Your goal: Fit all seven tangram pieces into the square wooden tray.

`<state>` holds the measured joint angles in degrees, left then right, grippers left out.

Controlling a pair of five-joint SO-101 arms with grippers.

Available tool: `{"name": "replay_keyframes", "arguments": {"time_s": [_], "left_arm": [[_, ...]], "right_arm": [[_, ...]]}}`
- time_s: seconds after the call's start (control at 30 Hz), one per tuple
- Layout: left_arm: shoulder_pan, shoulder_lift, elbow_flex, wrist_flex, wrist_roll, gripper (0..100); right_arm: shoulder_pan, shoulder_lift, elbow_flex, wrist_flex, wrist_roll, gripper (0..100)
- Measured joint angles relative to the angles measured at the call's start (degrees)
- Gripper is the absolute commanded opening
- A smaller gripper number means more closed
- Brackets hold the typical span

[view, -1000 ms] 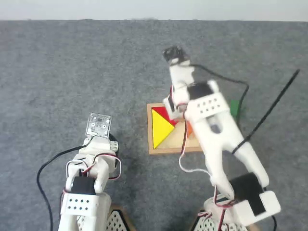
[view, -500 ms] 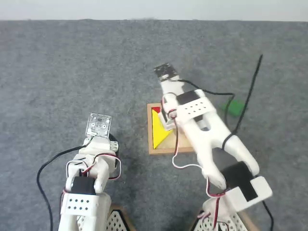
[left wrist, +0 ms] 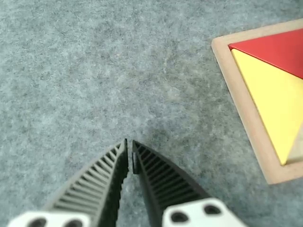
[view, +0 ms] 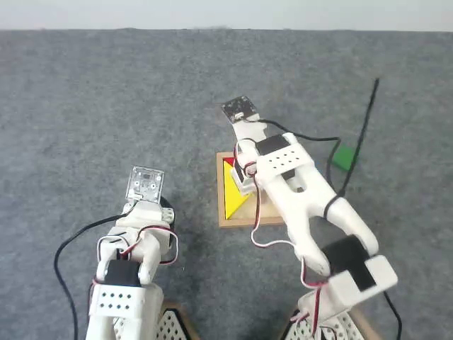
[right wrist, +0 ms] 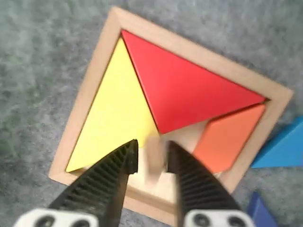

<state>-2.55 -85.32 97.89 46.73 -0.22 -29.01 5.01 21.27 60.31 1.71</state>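
Tangram pieces check: the yellow triangle (right wrist: 113, 118), red triangle (right wrist: 184, 90) and orange parallelogram (right wrist: 225, 139) lie flat inside the square wooden tray (view: 221, 191), which sits around the middle of the table (view: 106, 106), a bit toward its right edge. A green piece (view: 344, 156) lies on the table between the tray and that edge, and a light blue piece (right wrist: 281, 146) and a dark blue piece (right wrist: 258, 213) sit just outside the rim near the orange one. The right gripper (right wrist: 151, 146) hangs over the tray's bare wood beside the yellow triangle, fingers a little apart with a small wood-coloured piece between them, while the left gripper (left wrist: 129, 144) is over bare table off the tray's left side, fingers pressed together.
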Motion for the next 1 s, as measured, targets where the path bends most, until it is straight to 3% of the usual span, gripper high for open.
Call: {"name": "replay_keyframes", "arguments": {"time_s": [0.27,0.53,0.83,1.0], "left_arm": [[0.00,0.00,0.00,0.00,0.00,1],[0.00,0.00,0.00,0.00,0.00,1],[0.00,0.00,0.00,0.00,0.00,1],[0.00,0.00,0.00,0.00,0.00,1]], "right_arm": [[-0.09,4.92,-0.62,-0.53,0.00,18.0],[6.68,3.87,-2.55,-0.53,3.34,18.0],[3.78,-24.62,12.66,-3.25,5.19,18.0],[8.88,-41.93,26.02,-3.43,5.71,18.0]]}}
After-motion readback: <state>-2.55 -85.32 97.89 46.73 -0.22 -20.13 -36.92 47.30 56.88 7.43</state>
